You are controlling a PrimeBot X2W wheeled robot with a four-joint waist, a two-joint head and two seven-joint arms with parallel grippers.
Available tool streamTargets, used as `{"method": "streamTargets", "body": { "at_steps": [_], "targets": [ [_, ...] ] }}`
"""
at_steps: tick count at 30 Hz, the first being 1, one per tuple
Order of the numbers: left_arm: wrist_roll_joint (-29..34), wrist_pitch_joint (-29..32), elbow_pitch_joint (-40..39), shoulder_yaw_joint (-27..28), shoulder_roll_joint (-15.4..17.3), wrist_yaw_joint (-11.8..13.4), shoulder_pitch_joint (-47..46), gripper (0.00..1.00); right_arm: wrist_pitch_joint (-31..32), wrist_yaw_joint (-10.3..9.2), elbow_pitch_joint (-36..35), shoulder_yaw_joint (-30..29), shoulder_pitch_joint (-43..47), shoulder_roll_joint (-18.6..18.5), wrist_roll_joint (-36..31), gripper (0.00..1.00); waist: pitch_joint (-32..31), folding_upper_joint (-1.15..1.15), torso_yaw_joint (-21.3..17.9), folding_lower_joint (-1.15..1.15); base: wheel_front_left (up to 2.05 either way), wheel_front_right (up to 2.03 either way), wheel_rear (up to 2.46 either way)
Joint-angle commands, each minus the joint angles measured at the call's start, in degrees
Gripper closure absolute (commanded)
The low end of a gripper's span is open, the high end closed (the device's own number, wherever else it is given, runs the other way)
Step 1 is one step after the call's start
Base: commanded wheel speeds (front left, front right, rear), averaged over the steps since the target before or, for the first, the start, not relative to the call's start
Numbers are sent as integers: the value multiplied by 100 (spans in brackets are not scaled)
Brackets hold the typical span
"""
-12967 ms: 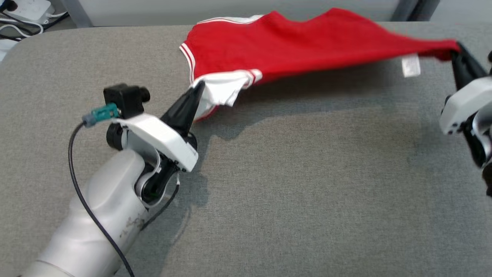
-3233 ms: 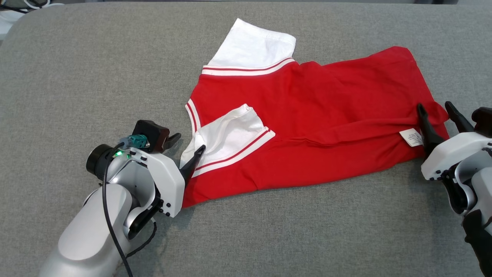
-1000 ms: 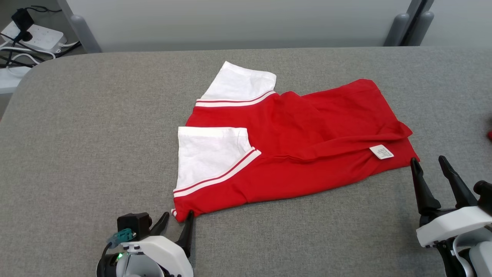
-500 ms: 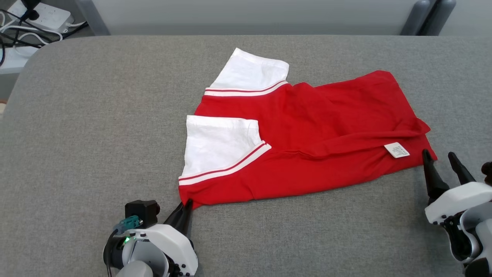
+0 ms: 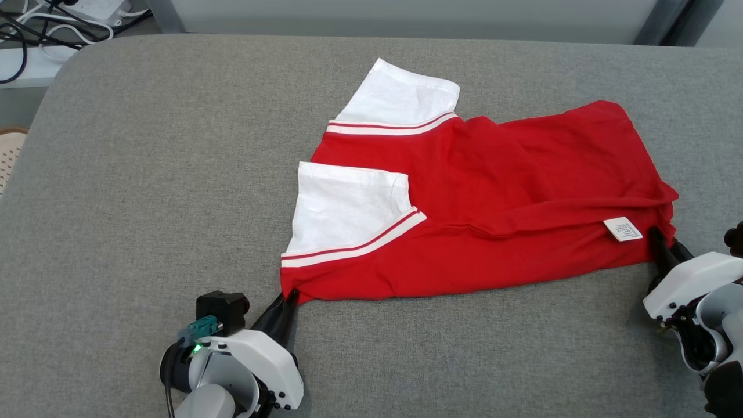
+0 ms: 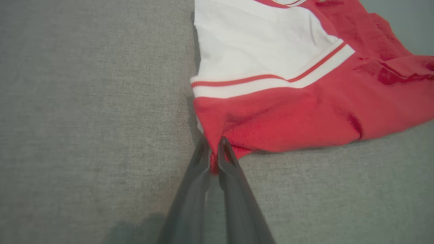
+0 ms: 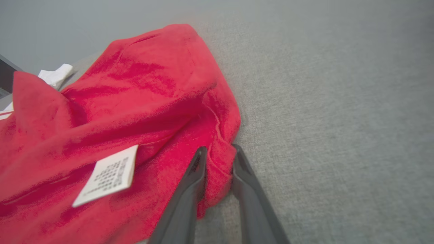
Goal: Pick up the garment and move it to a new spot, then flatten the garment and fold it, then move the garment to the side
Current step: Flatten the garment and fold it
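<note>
**A:** As the head view looks down on the table (image 5: pixel 145 174), where is the shirt (image 5: pixel 511 174)?

**B:** It lies flat at mid-table. It is red, with white sleeves (image 5: pixel 348 203) toward the left and a label (image 5: pixel 623 229) near its right end. The left gripper (image 5: pixel 288 297) meets its near left corner, and the right gripper (image 5: pixel 659 237) meets its near right corner.

**A:** And the left wrist view?

**B:** Both fingers are pressed together on the red corner, with a sliver of cloth between the tips. White cloth with a red stripe lies just beyond.

**A:** The right wrist view?

**B:** The fingers stand slightly apart, with a thick fold of red hem pinched between them. The label rests on the shirt just left of them in that view. Grey table runs off to the right.
</note>
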Motion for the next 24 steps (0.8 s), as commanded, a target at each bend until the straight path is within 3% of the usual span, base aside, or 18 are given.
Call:
{"method": "streamTargets", "body": {
  "at_steps": [1,11,24],
  "targets": [
    [38,-36,-133,179,134,-4,-248,100,-21,2,-42,170,19,-71,50,100,-7,0,-5,0,0,0,0],
    [25,129,-645,208,423,151,59,100,-265,2,-32,593,555,-349,234,100,-233,0,-112,0,0,0,0],
    [-120,871,-2011,281,1041,668,1129,100,253,2,-399,255,1514,-510,351,100,-483,0,-413,0,0,0,0]
  ]
}}
